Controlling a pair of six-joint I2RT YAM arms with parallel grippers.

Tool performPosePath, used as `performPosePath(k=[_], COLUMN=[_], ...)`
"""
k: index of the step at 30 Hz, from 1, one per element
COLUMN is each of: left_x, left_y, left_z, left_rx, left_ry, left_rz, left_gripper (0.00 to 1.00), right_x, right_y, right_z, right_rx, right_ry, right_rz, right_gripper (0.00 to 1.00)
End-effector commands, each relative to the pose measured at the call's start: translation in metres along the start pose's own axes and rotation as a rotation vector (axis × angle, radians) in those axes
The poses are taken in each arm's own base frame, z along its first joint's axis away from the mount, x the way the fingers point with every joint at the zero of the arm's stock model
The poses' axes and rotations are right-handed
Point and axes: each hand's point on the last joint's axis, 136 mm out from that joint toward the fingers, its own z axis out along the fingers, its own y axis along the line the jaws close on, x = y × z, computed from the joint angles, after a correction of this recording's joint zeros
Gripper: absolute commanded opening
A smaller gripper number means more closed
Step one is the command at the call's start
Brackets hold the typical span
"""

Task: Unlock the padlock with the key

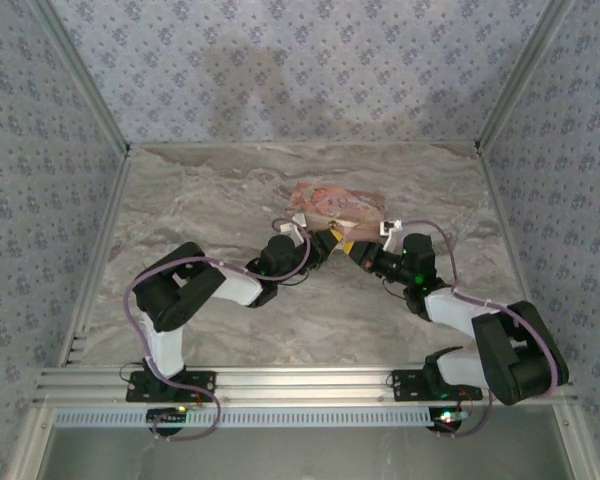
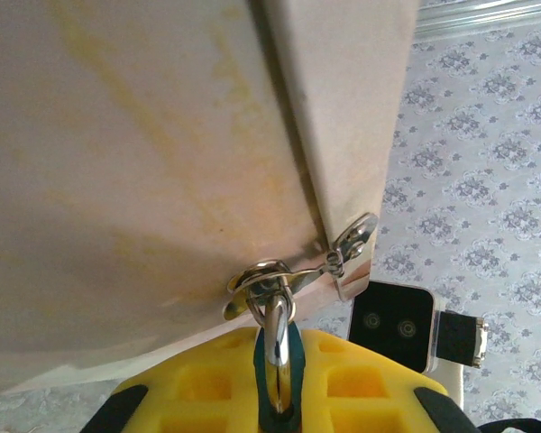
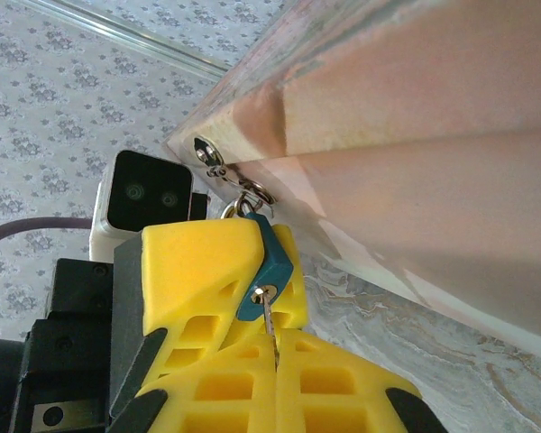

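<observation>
My left gripper (image 2: 278, 388) clamped on teal padlock (image 3: 267, 262), which hangs from hasp ring (image 2: 263, 275) at middle of pinkish case's front edge. My right gripper (image 3: 278, 388) pinches key (image 3: 270, 325), tip in keyhole. Insertion looks done (depth unclear). Turn and freeing of shackle (image 2: 277, 343) remain.

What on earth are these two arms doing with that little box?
They are working on a teal padlock hanging from the latch of a pinkish box. The left gripper clamps the padlock, whose shackle passes through that latch. The right gripper pinches the key, its blade seated in the keyhole. The lock does not look open yet.
</observation>
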Motion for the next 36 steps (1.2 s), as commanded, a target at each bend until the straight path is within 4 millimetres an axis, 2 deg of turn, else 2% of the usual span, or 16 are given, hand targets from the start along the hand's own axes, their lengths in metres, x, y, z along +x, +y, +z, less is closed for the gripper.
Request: performPosePath(k=[1, 5, 10, 14, 26, 33, 36], left_x=[0.005, 0.007, 0.010, 0.014, 0.022, 0.028, 0.029], left_y=[-0.043, -0.045, -0.047, -0.051, -0.061, -0.069, -0.076], left_z=[0.006, 0.007, 0.008, 0.008, 0.009, 0.009, 0.009], left_rx=[0.151, 0.162, 0.174, 0.191, 0.242, 0.274, 0.299], left_ry=[0.018, 0.024, 0.038, 0.053, 0.077, 0.099, 0.110], left_rz=[0.014, 0.008, 0.013, 0.015, 0.019, 0.025, 0.028], left_gripper=[0.00, 0.00, 0.00, 0.00, 0.00, 0.00, 0.00], right_x=[-0.013, -0.014, -0.019, -0.029, -0.030, -0.030, -0.027], right_y=[0.014, 0.021, 0.020, 0.014, -0.010, -0.016, -0.027], right_z=[0.004, 0.005, 0.005, 0.005, 0.013, 0.018, 0.020], right_rx=[-0.037, -0.073, -0.078, -0.071, -0.028, -0.015, 0.000], right_ry=[-0.033, -0.030, -0.041, -0.052, -0.027, -0.012, -0.020], right_rz=[-0.021, -0.015, 0.025, 0.116, 0.470, 0.505, 0.540], right_gripper=[0.00, 0.00, 0.00, 0.00, 0.00, 0.00, 0.00])
